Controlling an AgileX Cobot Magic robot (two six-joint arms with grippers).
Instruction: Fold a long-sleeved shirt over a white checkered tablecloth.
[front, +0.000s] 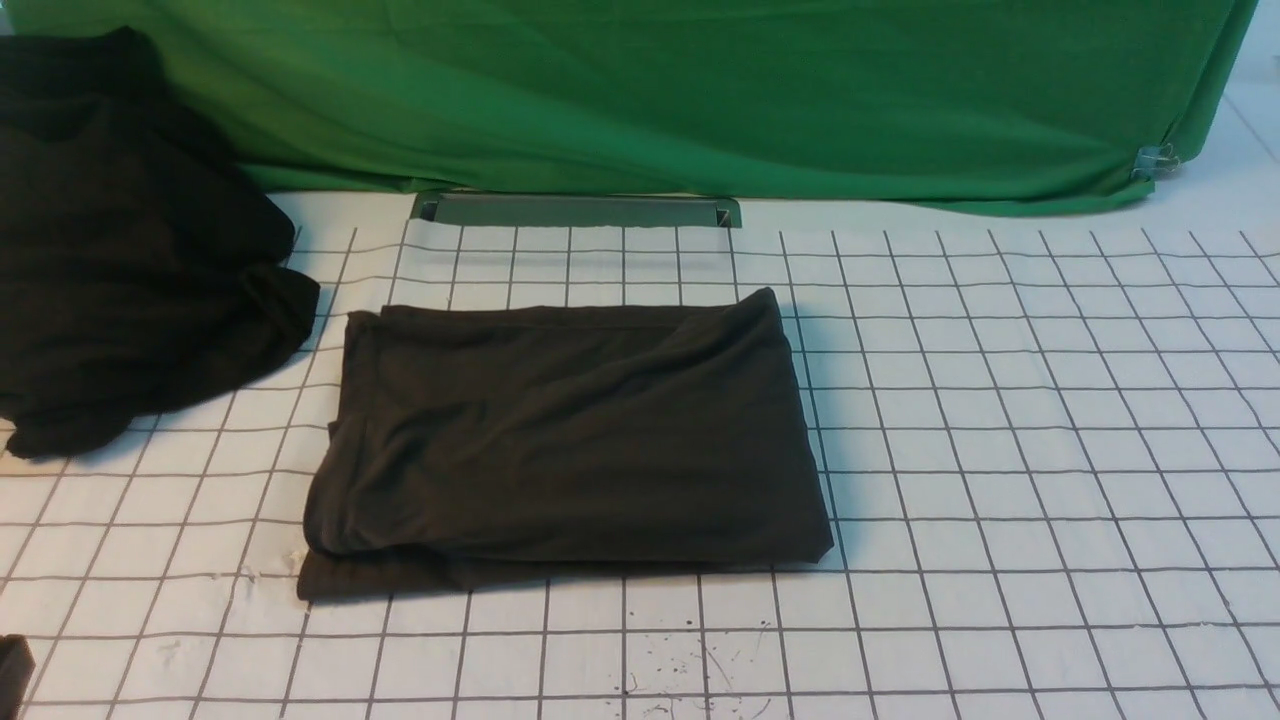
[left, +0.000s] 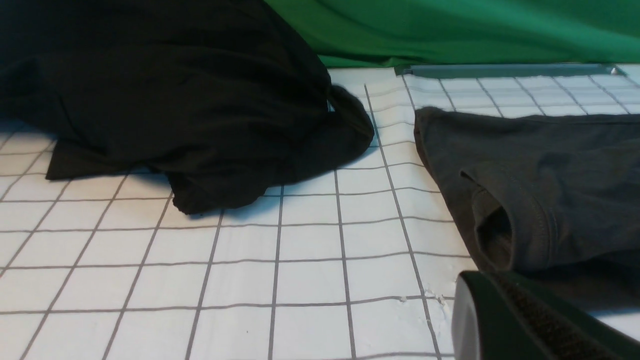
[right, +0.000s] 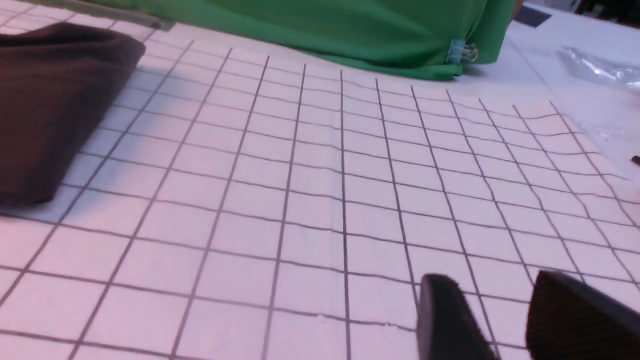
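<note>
The long-sleeved shirt lies folded into a dark brownish rectangle in the middle of the white checkered tablecloth. Its label and print are hidden. In the left wrist view the shirt shows a hemmed opening at its near corner. One finger of my left gripper sits just in front of that corner, well above the tablecloth; the other finger is out of frame. My right gripper stands open over bare tablecloth, well to the right of the shirt, with nothing between its fingers.
A blacker garment is heaped at the far left, close to the shirt's left edge. A plain green cloth hangs along the back, held by a binder clip. A grey bar lies behind the shirt. Clear plastic lies off the cloth.
</note>
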